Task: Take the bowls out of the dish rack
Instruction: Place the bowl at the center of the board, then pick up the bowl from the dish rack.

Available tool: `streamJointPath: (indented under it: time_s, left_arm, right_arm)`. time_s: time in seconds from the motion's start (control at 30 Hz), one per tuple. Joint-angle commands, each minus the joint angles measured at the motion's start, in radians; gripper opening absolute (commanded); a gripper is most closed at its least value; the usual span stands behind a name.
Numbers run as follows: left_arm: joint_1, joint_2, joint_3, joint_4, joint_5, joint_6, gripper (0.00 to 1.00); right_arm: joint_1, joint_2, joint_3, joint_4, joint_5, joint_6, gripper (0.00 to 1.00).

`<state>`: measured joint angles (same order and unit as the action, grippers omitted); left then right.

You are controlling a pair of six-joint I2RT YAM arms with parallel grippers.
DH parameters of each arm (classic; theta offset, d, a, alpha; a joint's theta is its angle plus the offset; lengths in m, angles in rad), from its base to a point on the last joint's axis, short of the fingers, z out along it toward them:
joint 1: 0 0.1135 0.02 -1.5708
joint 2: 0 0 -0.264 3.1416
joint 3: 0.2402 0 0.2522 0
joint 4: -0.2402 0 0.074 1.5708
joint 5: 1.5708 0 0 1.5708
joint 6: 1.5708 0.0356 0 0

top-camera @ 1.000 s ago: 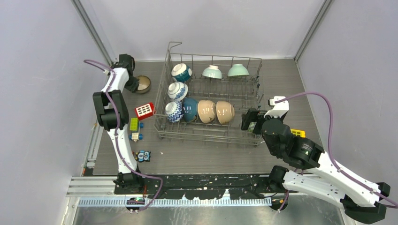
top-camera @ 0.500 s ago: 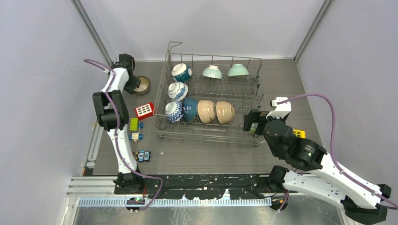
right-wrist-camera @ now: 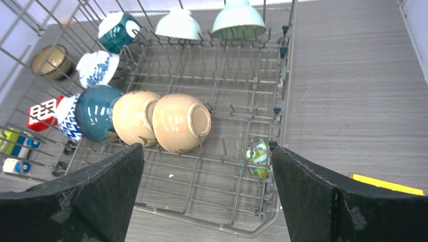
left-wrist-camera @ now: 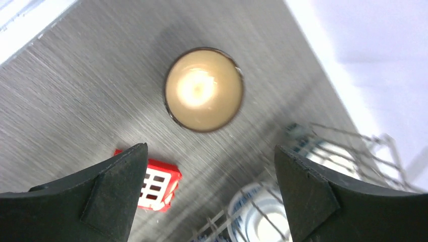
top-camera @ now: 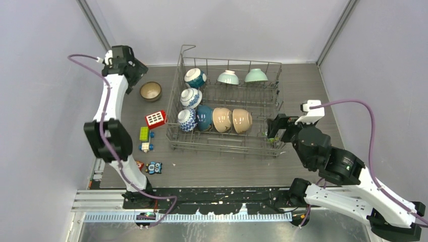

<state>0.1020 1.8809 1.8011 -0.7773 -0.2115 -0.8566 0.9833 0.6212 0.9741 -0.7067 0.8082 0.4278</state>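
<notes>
The grey wire dish rack [top-camera: 262, 101] holds several bowls on edge: blue-and-white ones [top-camera: 191, 98], a dark teal one [top-camera: 204, 117], two beige ones [top-camera: 242, 120] and two mint ones [top-camera: 228, 77]. A brown bowl [top-camera: 151, 91] stands upright on the table left of the rack, and from the left wrist this brown bowl [left-wrist-camera: 204, 89] shows free, beyond the fingertips. My left gripper [top-camera: 135, 72] hovers open above and behind it, holding nothing. My right gripper [top-camera: 275, 132] hangs open at the rack's front right corner, looking over the beige bowls [right-wrist-camera: 181, 122].
A red block [top-camera: 155, 119], green and yellow blocks [top-camera: 144, 134] and a blue toy [top-camera: 154, 167] lie left of the rack. A green owl toy [right-wrist-camera: 258, 154] sits in the rack's front right corner, and a yellow block [right-wrist-camera: 386, 184] lies outside it. Walls close three sides.
My left gripper has opened, let go of the brown bowl and lifted away to the back left. The right arm has drawn back a little to the right.
</notes>
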Motion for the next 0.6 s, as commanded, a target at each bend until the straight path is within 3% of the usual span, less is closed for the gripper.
streamJointPath:
  time_s: [0.0, 0.17, 0.57]
  left_arm:
    - [-0.036, -0.268, -0.104, 0.131, 0.042, 0.111, 0.98]
    - [-0.093, -0.461, -0.199, 0.192, 0.045, 0.2, 1.0]
    - [-0.473, -0.715, -0.192, 0.233, -0.015, 0.381, 1.0]
  right_arm:
    - [-0.002, 0.013, 0.086, 0.051, -0.004, -0.101, 1.0]
    - [-0.002, 0.049, 0.124, 0.096, -0.038, -0.164, 1.0]
    - [-0.002, 0.155, 0.167, 0.145, -0.019, -0.196, 1.0]
